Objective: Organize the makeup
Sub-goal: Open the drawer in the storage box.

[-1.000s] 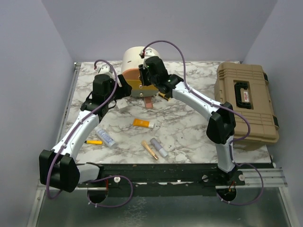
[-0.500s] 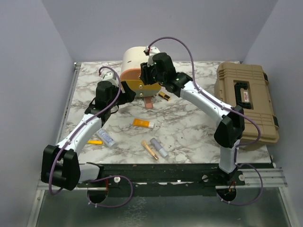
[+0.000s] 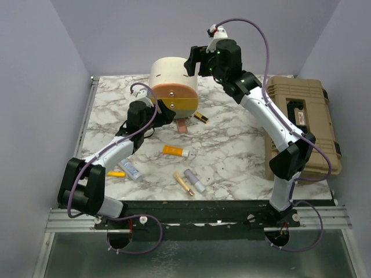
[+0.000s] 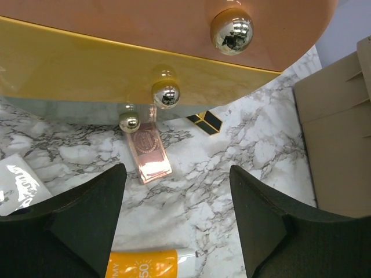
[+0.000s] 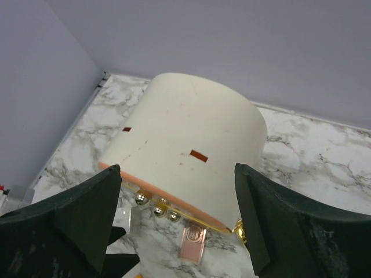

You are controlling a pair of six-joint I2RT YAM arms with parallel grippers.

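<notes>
The makeup lies on the marble top. A pink palette and a black-and-gold tube rest just in front of the cream-and-orange round case. Nearer lie an orange tube, a whitish tube, a yellow pen, a gold tube and a lilac tube. My left gripper is open and low by the case's front, holding nothing. My right gripper hangs open and holds nothing, high over the case.
The round case has gold knobs on its front drawers. A big tan toolbox stands shut at the right edge. A white item lies left of the palette. Walls close in the table on three sides.
My right gripper let go at the case's front, opened wide and rose up and back above the case. My left arm reached further in toward the case.
</notes>
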